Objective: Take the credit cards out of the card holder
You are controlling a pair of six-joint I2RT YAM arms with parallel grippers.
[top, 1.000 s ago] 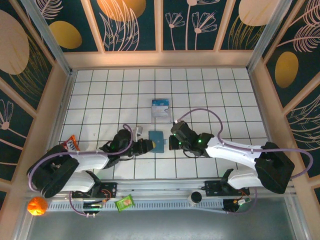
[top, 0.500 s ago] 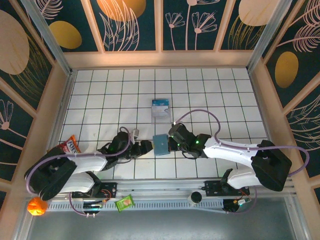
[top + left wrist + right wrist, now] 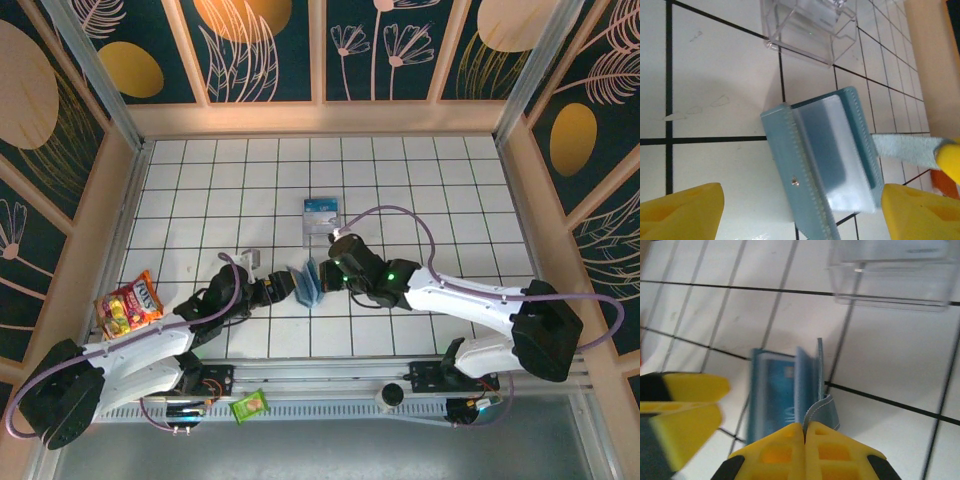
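The card holder stands half-open on the white tiled table, near the clear plastic case. The right claw is pinched on its stitched tab. The left claw gapes wide, gripping nothing. Opening looks underway: what seems a glossy blue card sits pocketed. Panels are matte teal with stitched edges and paler, smooth pockets

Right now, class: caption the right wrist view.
Right gripper pinches a flap of the card holder, clear case beyond.

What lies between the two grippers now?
The half-open card holder lies between the left gripper and the right gripper, as the top view shows.
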